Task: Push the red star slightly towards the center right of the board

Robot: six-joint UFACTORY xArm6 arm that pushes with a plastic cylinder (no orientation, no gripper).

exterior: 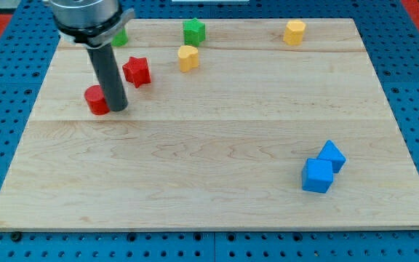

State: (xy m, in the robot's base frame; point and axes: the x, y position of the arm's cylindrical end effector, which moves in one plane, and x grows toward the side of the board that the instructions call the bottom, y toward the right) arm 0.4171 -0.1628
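The red star (137,70) lies near the upper left of the wooden board (217,182). My tip (117,108) stands on the board below and to the left of the star, a short gap away. The tip touches the right side of a red round block (96,100), which the rod partly hides.
A yellow heart-like block (188,57) lies right of the star. A green star-like block (193,31) and a yellow block (294,32) sit along the top. A green block (120,37) peeks out behind the arm. Two blue blocks (317,175) (332,156) touch at the lower right.
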